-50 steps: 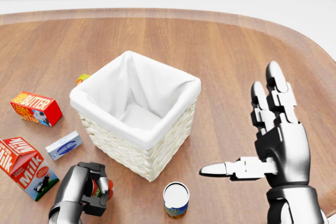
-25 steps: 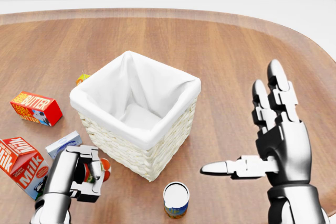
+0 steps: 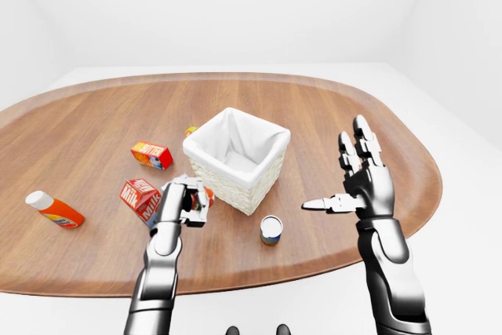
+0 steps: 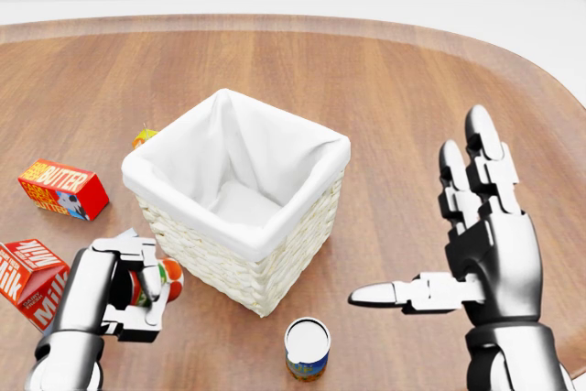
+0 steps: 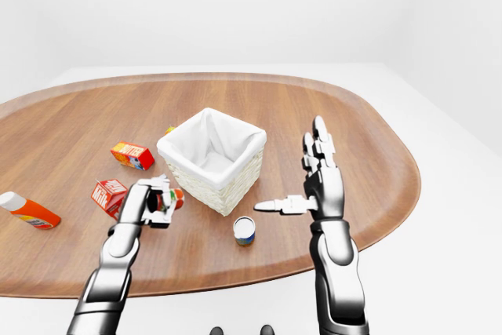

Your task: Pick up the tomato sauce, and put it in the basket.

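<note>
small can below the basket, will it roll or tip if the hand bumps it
The small can stands upright on its flat end on the table, so it would likely slide before tipping. It looks squat, which favours staying upright. If knocked over, its round side would probably roll, perhaps toward the basket.

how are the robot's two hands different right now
The left hand has its fingers closed round the tomato sauce, low beside the basket; the right hand holds nothing. The left is curled, the right spread flat with fingers pointing up and thumb sideways. Both hang above the table.
</note>
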Controlling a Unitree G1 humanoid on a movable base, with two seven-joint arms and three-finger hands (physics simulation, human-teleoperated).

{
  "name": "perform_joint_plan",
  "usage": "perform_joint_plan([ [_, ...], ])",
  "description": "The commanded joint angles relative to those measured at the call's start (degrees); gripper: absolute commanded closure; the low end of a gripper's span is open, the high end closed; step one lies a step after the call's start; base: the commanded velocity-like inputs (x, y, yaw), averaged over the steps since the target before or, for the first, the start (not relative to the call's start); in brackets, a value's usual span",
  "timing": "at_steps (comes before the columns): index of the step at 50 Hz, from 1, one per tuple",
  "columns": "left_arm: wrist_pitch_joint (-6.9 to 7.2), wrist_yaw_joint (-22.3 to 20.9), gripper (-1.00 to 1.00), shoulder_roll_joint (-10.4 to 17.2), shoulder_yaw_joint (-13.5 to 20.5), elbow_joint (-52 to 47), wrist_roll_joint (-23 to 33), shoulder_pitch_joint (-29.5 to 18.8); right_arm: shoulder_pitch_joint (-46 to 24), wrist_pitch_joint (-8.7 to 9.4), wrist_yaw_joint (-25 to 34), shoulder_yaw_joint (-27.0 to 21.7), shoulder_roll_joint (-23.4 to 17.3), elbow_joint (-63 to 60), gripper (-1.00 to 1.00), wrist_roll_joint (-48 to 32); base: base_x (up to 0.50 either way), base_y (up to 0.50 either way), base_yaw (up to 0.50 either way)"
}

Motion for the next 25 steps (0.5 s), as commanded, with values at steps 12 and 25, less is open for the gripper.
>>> perform_joint_plan([
  [12, 0.00, -3.32, 1.00, -0.51, 0.42, -11.77, -0.73, 1.38, 0.31, 0.00, 0.07, 0.11, 0.08, -0.12, -1.00, 0.01, 0.00, 0.00, 0.00],
  [25, 0.00, -5.84, 1.00, -0.73, 0.30, -18.57, 0.36, 1.28, 0.09, 0.00, -0.01, 0.11, 0.04, -0.22, -1.00, 0.05, 0.00, 0.00, 0.00],
])
